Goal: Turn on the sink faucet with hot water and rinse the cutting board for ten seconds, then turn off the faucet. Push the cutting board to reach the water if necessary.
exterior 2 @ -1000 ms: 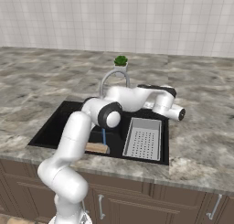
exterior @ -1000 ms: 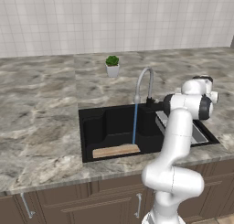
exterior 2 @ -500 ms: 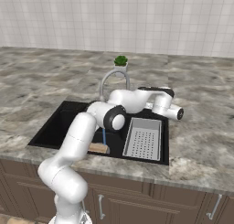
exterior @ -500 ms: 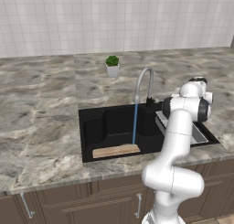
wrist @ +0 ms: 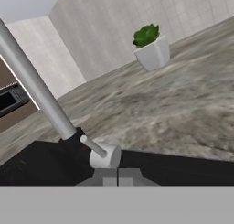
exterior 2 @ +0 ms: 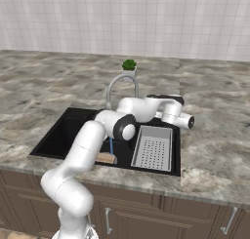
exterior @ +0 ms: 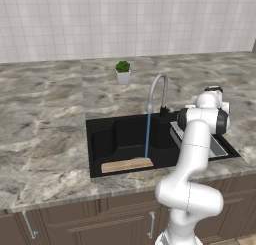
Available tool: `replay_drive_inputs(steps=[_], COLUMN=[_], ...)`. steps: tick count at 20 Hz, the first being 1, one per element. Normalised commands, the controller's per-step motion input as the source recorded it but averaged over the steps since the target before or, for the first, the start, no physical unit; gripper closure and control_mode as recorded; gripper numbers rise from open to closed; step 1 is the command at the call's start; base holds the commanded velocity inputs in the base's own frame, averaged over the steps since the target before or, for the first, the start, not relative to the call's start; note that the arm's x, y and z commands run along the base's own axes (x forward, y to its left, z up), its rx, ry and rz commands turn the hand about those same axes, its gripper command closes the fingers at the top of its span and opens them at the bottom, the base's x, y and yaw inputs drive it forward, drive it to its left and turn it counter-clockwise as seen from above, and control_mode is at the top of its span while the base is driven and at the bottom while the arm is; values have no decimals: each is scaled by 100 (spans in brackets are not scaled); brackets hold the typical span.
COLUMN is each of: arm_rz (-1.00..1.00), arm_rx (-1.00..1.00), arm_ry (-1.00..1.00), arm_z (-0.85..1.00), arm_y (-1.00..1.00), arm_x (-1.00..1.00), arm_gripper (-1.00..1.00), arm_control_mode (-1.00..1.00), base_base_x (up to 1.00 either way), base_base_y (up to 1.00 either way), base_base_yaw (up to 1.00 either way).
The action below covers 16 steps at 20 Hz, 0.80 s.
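The black sink holds the tan cutting board, lying flat along its front wall. The silver faucet arches over the basin. A thin blue stream of water falls from it onto the board's right end. In the hand view my gripper is shut with nothing between its fingers. It sits right against the rounded end of the faucet's small handle, beside the dark faucet base.
A grey perforated drainer tray fills the right part of the basin, under my arm. A small potted plant stands on the marble counter behind the faucet, near the tiled wall.
My arm's elbow has shifted slightly toward the faucet. The water keeps running and the cutting board has not moved.
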Motion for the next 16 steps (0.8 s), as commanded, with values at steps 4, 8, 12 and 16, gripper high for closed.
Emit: replay_drive_inputs(steps=[4,8,12,16], arm_rz=[0,0,0,0], arm_rx=[0,-1,-2,-3], arm_ry=[0,0,0,0], arm_z=[0,0,0,0], arm_y=[18,0,0,0], arm_x=[0,0,0,0], arm_gripper=[100,100,100,100], arm_control_mode=[-100,-100,-100,-100], base_base_x=[0,0,0,0], base_base_y=[0,0,0,0], base_base_yaw=[0,0,0,0])
